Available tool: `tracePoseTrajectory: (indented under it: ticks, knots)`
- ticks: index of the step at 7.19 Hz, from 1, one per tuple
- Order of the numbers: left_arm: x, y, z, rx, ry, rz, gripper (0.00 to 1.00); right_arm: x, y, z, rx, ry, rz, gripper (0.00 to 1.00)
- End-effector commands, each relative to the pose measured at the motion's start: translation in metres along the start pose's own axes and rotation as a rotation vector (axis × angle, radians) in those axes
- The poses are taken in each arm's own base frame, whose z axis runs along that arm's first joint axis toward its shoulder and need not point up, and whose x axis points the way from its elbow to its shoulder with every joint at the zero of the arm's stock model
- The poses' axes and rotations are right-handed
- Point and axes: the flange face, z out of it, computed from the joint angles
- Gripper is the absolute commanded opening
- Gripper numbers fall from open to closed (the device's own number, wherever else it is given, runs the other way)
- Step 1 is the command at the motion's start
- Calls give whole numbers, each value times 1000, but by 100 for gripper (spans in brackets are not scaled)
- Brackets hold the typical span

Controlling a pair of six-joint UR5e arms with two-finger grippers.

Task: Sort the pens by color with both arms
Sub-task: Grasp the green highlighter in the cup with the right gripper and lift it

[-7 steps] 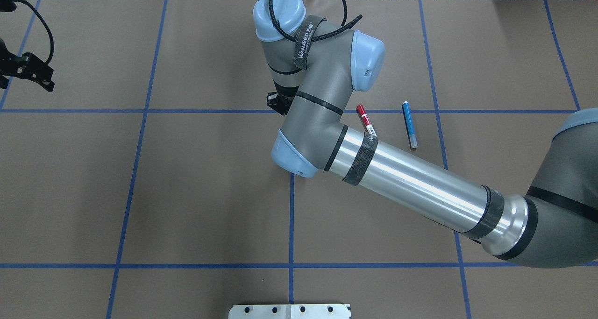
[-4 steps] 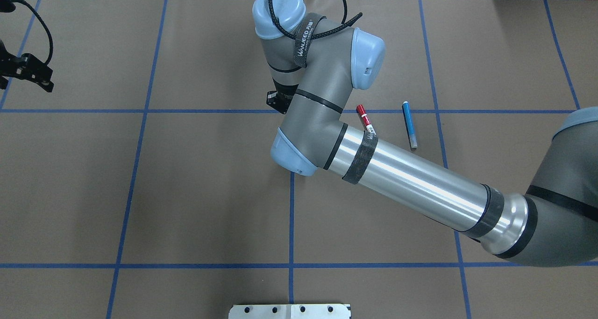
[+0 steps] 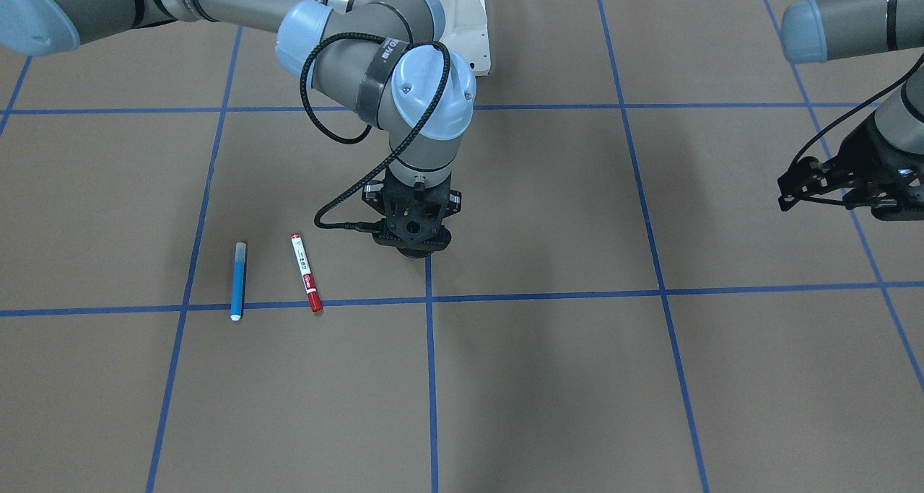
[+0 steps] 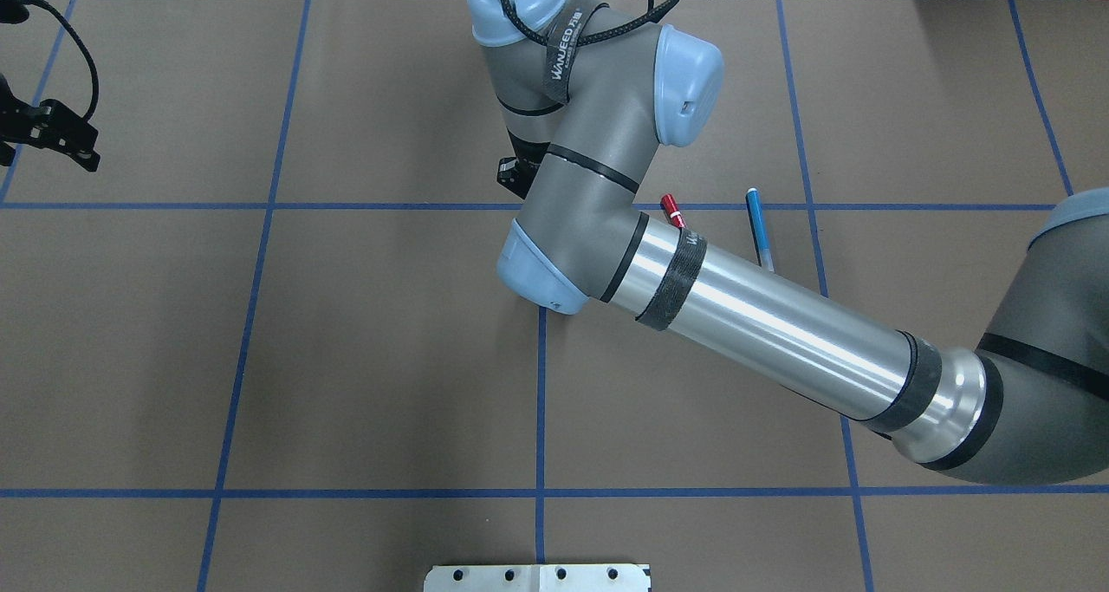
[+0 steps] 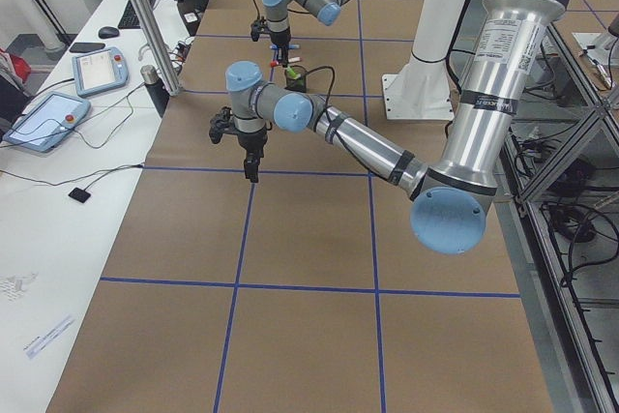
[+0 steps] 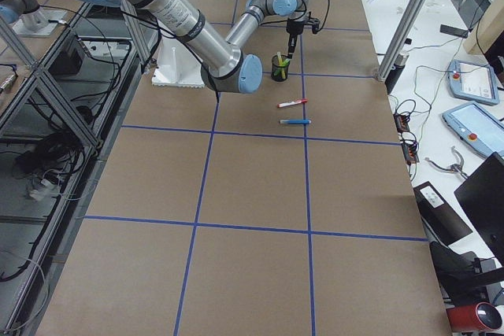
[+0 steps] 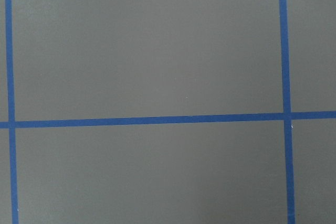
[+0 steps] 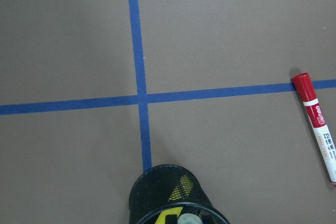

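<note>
Right gripper [image 3: 411,247]: pointing straight down, directly over the black mesh cup [image 8: 157,192], above its rim. The front view shows only the gripper body from above, and the wrist view shows dark fingertips at its bottom edge, around a pen's end. My right jaws are nearly together, closed on the pen.

Cup contents: yellow pen [image 8: 167,216] stands inside, seen through the mouth and the mesh. From the right-end camera the same yellow pen [image 6: 277,57] sticks up out of the cup.

Red pen [image 3: 305,272], white barrel with red cap: flat on the table [image 3: 548,377], near the cup on my right side. Its cap end reaches a blue tape line [image 7: 157,120]. In the overhead view my right forearm covers all but the cap.

Blue pen [image 3: 237,281]: flat on the table, just beyond the red one, farther to my right. The two lie roughly parallel and apart. One end crosses the same tape line.

Left gripper [image 3: 790,193]: held above the table well away at my left end, far from all four pens, nothing visible in it. Jaw state cannot be told, as the tip is too small and dark in every view. The left wrist camera sees only brown table cover and crossing tape.
</note>
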Motion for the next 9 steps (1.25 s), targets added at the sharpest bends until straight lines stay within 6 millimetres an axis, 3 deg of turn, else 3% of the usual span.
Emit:
tracePoseTrajectory:
  ticks: [1,3,4,5,6,7,9]
  knots:
    - [6,0,-4,-4,14,4,99,19,-6,-37,-17,7,44,24]
    - [21,-7,-14,-2,49,5,99,30,-22,-88,-2,-24,86,23]
    - [32,-13,-21,9,60,-7,99,42,-36,-102,10,-27,109,23]
    - [59,-30,-37,32,84,-70,99,65,-50,-93,-11,23,91,24]
    - [113,-44,-52,46,128,-136,99,96,-67,-75,-46,83,65,24]
    - [168,-36,-46,27,166,-181,99,121,-77,-52,-124,120,43,24]
    - [237,-12,-33,54,292,-242,99,166,-110,-42,-270,115,107,24]
